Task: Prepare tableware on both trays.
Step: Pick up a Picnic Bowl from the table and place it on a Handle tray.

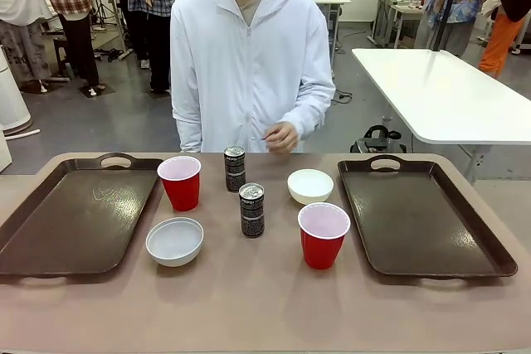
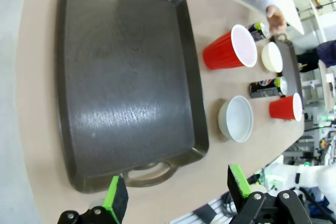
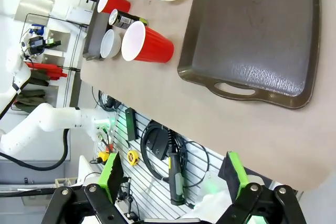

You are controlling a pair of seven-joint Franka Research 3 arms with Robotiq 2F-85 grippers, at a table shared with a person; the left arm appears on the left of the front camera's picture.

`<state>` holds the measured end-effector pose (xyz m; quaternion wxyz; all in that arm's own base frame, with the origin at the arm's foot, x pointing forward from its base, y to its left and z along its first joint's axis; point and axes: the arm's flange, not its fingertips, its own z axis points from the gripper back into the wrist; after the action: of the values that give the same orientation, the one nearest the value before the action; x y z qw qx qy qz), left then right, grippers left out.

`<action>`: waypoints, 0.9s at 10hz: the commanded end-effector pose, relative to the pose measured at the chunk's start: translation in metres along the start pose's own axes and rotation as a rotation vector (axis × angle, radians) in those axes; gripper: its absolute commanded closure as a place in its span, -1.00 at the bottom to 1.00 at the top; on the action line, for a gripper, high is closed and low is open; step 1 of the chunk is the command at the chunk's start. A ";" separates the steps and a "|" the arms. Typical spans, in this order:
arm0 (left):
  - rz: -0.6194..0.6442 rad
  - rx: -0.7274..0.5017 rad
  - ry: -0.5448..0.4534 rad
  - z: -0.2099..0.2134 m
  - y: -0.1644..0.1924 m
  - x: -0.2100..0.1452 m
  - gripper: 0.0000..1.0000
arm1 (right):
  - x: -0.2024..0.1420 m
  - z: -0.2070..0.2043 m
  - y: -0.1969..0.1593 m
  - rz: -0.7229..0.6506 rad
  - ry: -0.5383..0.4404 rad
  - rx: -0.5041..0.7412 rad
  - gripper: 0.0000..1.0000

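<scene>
Front view: on the brown table (image 1: 265,304) the left tray (image 1: 79,217) lies at 9 o'clock and the right tray (image 1: 419,217) at 3 o'clock. Both are bare, with their handles toward 12 and 6. The tableware stands between them on the table itself. The near can (image 1: 252,210) is upright in the middle, and the far can (image 1: 235,169) stands at its 11 o'clock, apart from it. The left cup (image 1: 180,182) is at the near can's 10 o'clock, just beside the left tray's rim. The right cup (image 1: 323,235) is at its 4 o'clock, near the right tray. Both cups are mouth up. The near bowl (image 1: 174,241) sits at the near can's 8 o'clock and the far bowl (image 1: 310,186) at its 2 o'clock. A person (image 1: 249,64) in a white hooded jacket stands at 12 o'clock, and the person's hand (image 1: 282,136) is loosely curled above the far edge.

Left wrist view: the left gripper (image 2: 177,188) is at 6 o'clock, its green pads spread wide with nothing between them, over the table edge by the left tray's near handle. The tray runs from the centre toward 10 o'clock. The cups, bowls and cans sit at 2 to 3 o'clock.

Right wrist view: the right gripper (image 3: 171,173) is at 6 o'clock, its jaws likewise wide apart and empty, off the table edge over a slatted panel (image 3: 157,145) hung with cables. The right tray lies at 1 o'clock. The right cup is at 11 o'clock near its rim, with the other tableware beyond it.
</scene>
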<state>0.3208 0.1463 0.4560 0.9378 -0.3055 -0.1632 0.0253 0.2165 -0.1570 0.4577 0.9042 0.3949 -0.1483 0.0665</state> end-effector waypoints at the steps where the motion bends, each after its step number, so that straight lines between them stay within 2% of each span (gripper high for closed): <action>1: -0.001 -0.020 -0.009 0.002 0.000 -0.001 -1.00 | 0.001 0.000 0.002 0.002 -0.006 0.019 -1.00; 3: 0.000 0.000 0.000 0.000 0.000 0.000 -1.00 | 0.001 0.000 0.002 0.002 -0.006 0.019 -1.00; 4: -0.029 -0.010 0.002 0.002 -0.020 0.010 -1.00 | 0.001 0.000 0.002 0.002 -0.006 0.019 -1.00; 6: -0.132 0.084 0.046 -0.003 -0.063 0.031 -1.00 | 0.001 0.000 0.002 0.002 -0.006 0.019 -1.00; 8: -0.246 0.226 0.123 -0.019 -0.111 0.050 -1.00 | 0.001 0.000 0.002 0.002 -0.006 0.019 -1.00; 9: -0.282 0.315 0.192 -0.045 -0.139 0.064 -1.00 | 0.001 0.000 0.002 0.002 -0.006 0.019 -1.00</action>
<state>0.3684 0.0326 0.5224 0.9686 -0.1824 -0.1375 -0.0978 0.2164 -0.1568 0.4580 0.9045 0.3944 -0.1478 0.0664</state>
